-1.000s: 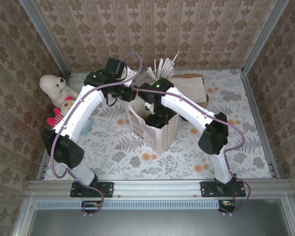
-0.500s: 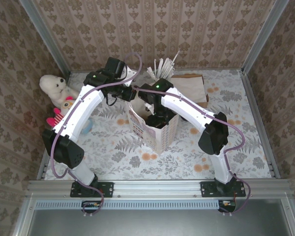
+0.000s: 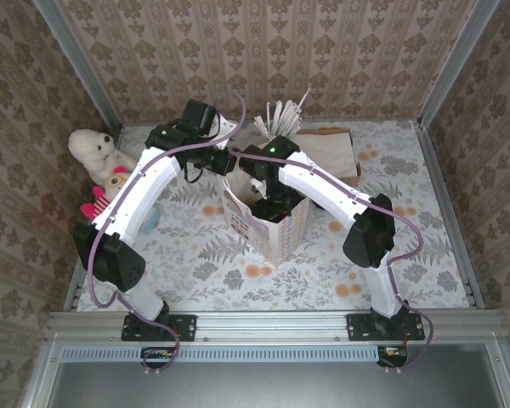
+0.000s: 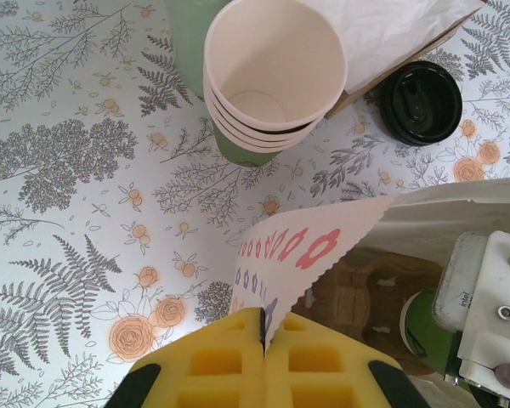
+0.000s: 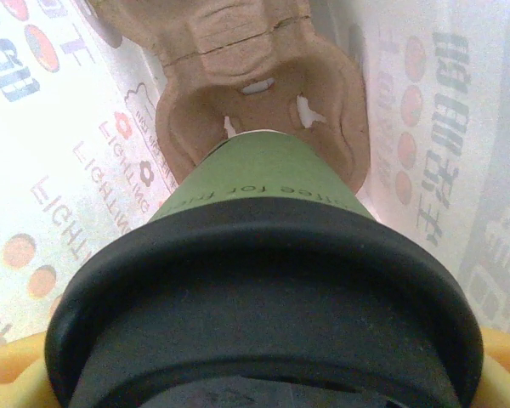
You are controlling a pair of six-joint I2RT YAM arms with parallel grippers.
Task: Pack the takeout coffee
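The takeout coffee (image 5: pixel 272 174), a green paper cup with a black lid (image 5: pixel 263 289), hangs inside the white paper bag (image 3: pixel 276 229) just above a brown pulp cup carrier (image 5: pixel 238 51) at the bag's bottom. My right gripper (image 5: pixel 263 382) reaches down into the bag and is shut on the cup just under the lid, a yellow pad (image 5: pixel 13 374) showing at either side. My left gripper (image 4: pixel 263 327) is shut on the bag's zigzag flowered rim (image 4: pixel 306 246) and holds the mouth apart. A sliver of the green cup (image 4: pixel 416 327) shows beside the right gripper's white body (image 4: pixel 484 297).
A stack of cream cups (image 4: pixel 272 72) and a loose black lid (image 4: pixel 422 102) stand behind the bag. A green holder of white straws (image 3: pixel 280 119) and a brown box of paper (image 3: pixel 331 149) sit at the back. Plush toys (image 3: pixel 98 153) lie at the left wall.
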